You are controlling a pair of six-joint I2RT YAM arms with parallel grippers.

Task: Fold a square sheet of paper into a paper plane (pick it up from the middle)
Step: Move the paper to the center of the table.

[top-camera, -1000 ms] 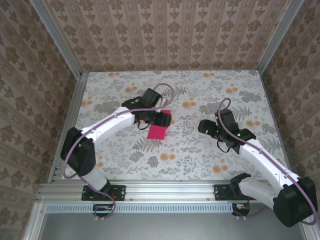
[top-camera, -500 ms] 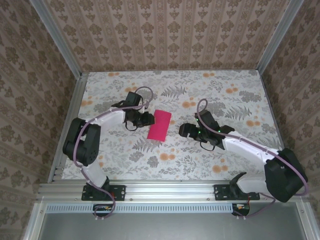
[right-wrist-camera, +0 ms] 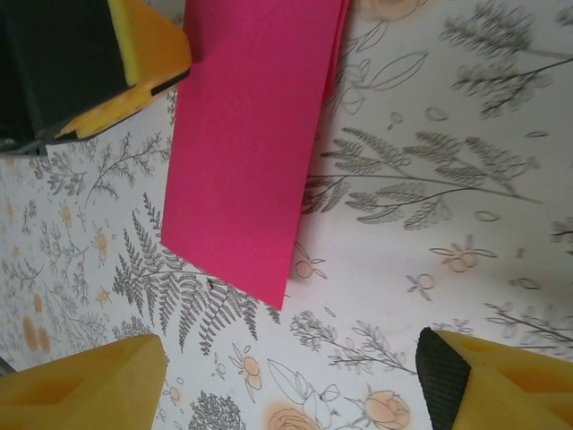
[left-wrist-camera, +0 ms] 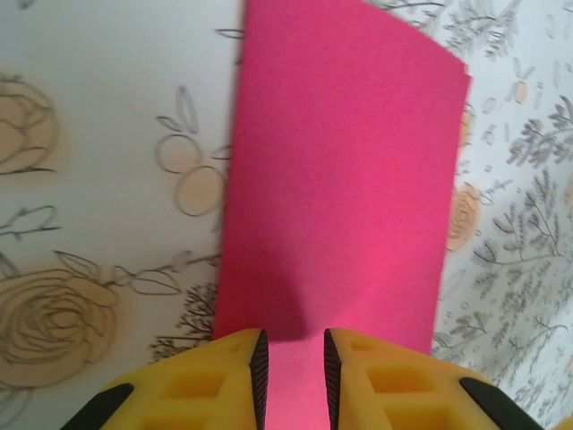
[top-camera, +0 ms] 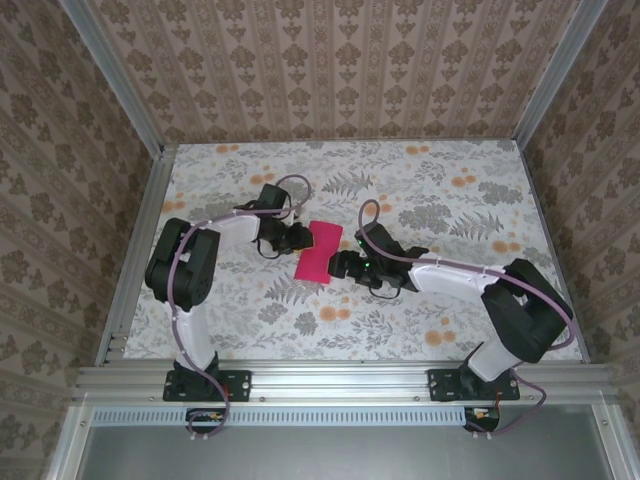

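top view: pink sheet flat on table, long axis near-to-far, left end effector at one long edge, right end effector just off the other
left wrist: jaws almost clenched, slim gap over the sheet's edge
right wrist: jaws wide, empty, sheet ahead-left

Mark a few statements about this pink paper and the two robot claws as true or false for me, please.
1. The pink paper lies on the table as a rectangle. True.
2. The right gripper is clamped on it. False: its fingers stand wide apart, short of the paper.
3. The left gripper has its fingers close together at the paper's edge. True.
4. The paper is already a pointed plane. False: its corners are square.
5. The table is plain white. False: it has a flower print.
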